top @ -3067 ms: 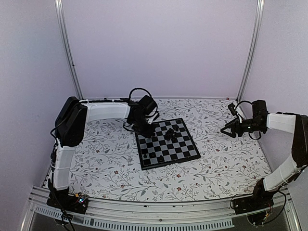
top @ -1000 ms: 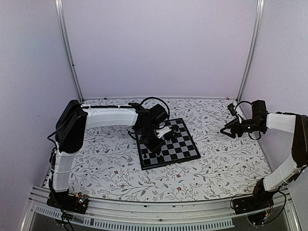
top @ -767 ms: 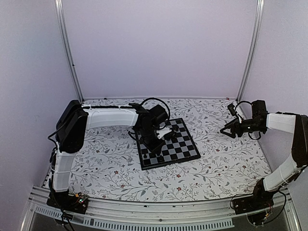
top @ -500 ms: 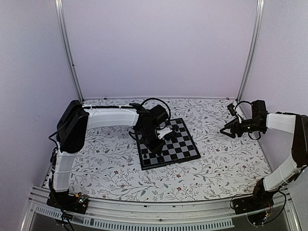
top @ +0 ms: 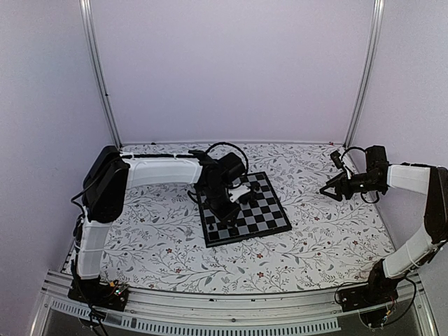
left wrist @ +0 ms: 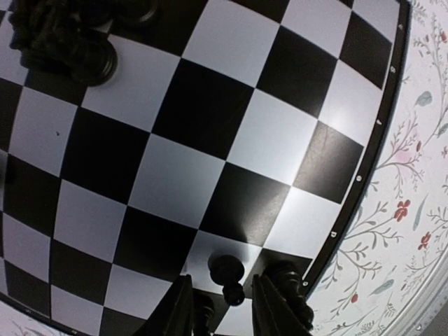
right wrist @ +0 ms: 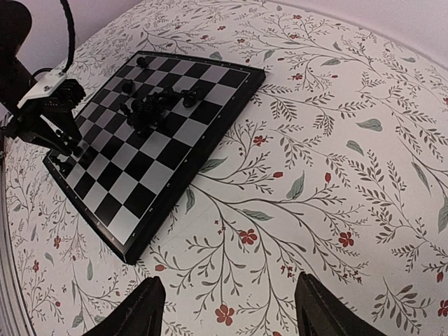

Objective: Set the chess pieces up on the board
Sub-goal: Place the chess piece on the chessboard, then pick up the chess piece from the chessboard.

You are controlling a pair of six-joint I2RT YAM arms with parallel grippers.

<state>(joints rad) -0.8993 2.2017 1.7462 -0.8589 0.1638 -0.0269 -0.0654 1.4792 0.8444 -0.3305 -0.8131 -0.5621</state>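
The board lies mid-table, also in the right wrist view and filling the left wrist view. My left gripper is low over the board's left side. Its jaws are open and straddle one small black pawn standing on a pale square near the border, with a gap on each side. Two more chess pieces stand just beside the fingers, one at the right. A cluster of pieces stands near the board's middle. My right gripper is open and empty, off to the right.
The table wears a white cloth with a leaf and flower print. Two metal posts stand at the back corners. The left arm's wrist hangs over the board's left edge. The right gripper's fingers hover above bare cloth.
Three seconds ago the left gripper was at the board's back left corner; it has since moved forward along the left side. In the last second it has barely shifted. The right arm is still.
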